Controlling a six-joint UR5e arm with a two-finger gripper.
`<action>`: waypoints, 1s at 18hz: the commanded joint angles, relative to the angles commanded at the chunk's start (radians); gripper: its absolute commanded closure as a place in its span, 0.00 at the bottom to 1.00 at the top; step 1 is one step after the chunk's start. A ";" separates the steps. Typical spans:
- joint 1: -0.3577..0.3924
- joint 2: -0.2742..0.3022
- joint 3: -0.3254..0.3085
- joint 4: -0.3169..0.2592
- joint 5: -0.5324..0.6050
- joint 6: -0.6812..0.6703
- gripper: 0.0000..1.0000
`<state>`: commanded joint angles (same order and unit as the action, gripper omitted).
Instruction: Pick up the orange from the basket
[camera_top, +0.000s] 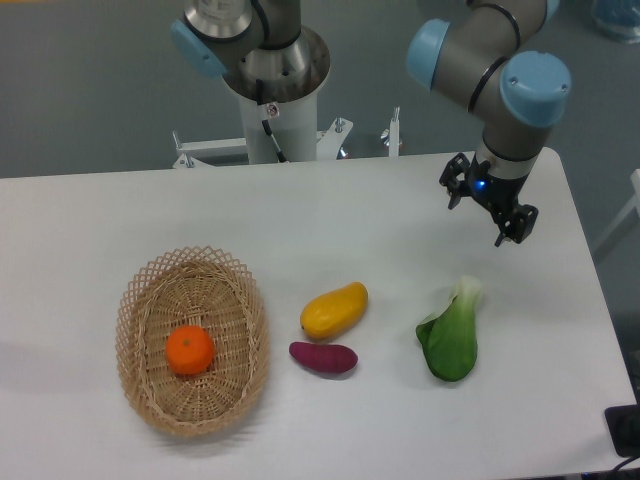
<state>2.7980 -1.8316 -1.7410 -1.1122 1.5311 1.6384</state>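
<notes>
The orange (189, 350) lies in the middle of the oval wicker basket (140, 293), loose on the woven floor with its small stem dimple facing up. The basket sits on the white table (300, 215), far to the camera-left of the hand (487, 209) and nearer the camera than it, well apart from it. The hand hangs above the table's far right part, its two dark fingers spread apart with nothing between them, a small blue light showing on the wrist just above. Between basket and hand, on the table, lie a yellow-orange mango (334, 309) and, just in front of it and nearly touching, a purple sweet potato (323, 357). A green bok choy (449, 338) lies closest to the hand, nearer the camera than the fingers and apart from them, its pale stalk end pointing toward the hand.
</notes>
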 joint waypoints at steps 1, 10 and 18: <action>0.000 0.002 -0.006 0.012 -0.032 -0.005 0.00; -0.050 0.058 -0.032 0.026 -0.154 -0.332 0.00; -0.169 0.046 -0.034 0.097 -0.154 -0.590 0.00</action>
<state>2.6294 -1.7855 -1.7748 -1.0155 1.3775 1.0480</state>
